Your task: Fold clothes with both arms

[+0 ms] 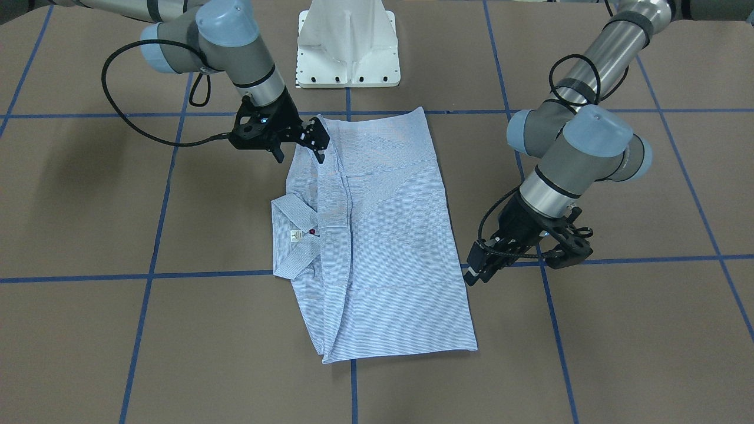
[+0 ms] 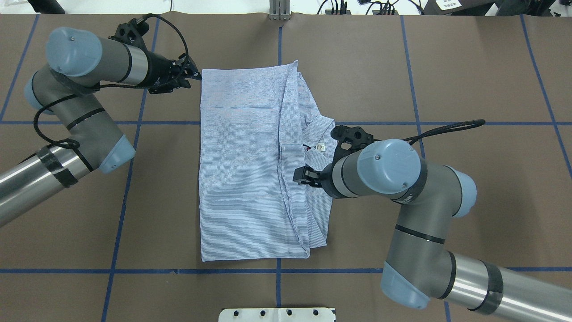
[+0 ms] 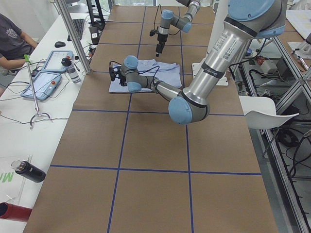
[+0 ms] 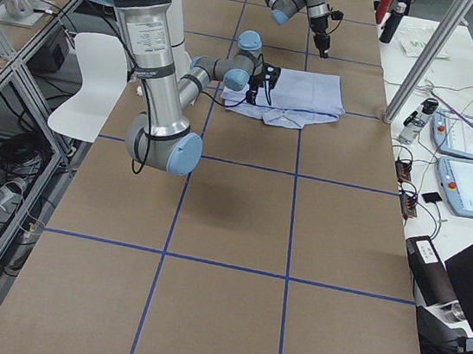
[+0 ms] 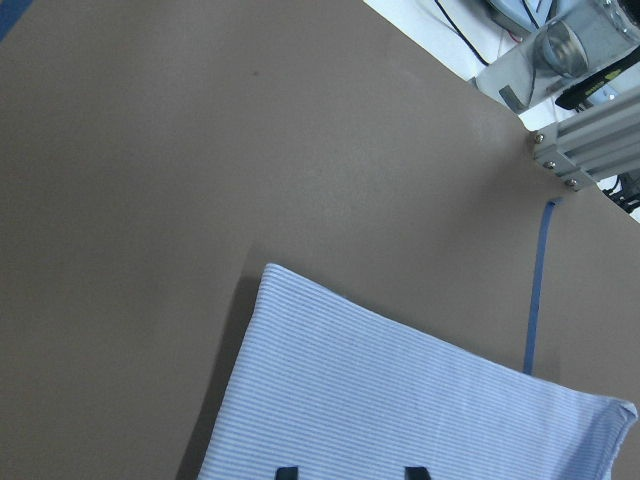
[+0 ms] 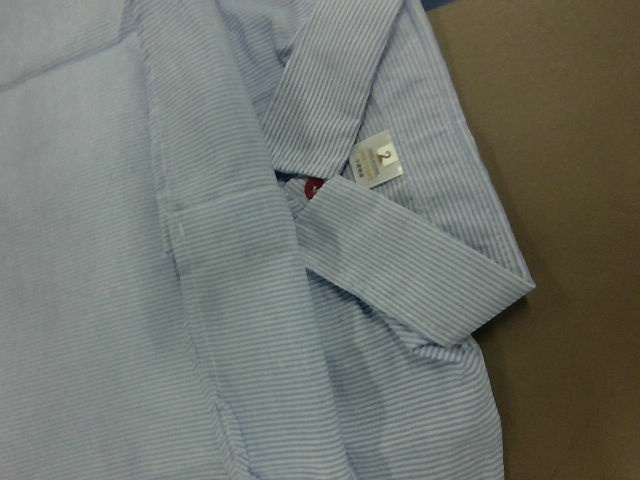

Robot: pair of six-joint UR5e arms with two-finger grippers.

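Brown table (image 6: pixel 570 150), shirt (image 6: pixel 150 250), tag (image 6: pixel 377 161) (numeral "2")

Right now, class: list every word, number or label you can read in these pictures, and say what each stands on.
"2": on the neck tag of the shirt; the small print under it is too blurred to read.
Sticker on the left arm: too small to read.
Green lettering on the side bench: cut off, unreadable.

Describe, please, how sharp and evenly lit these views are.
Front-facing view: even light, soft shadows on the table, moiré ripples across the shirt. Right wrist view: sharp, the neck tag reads 2. Left wrist view: cloth sharp, top right corner very bright. Side views: shirt too small for detail.
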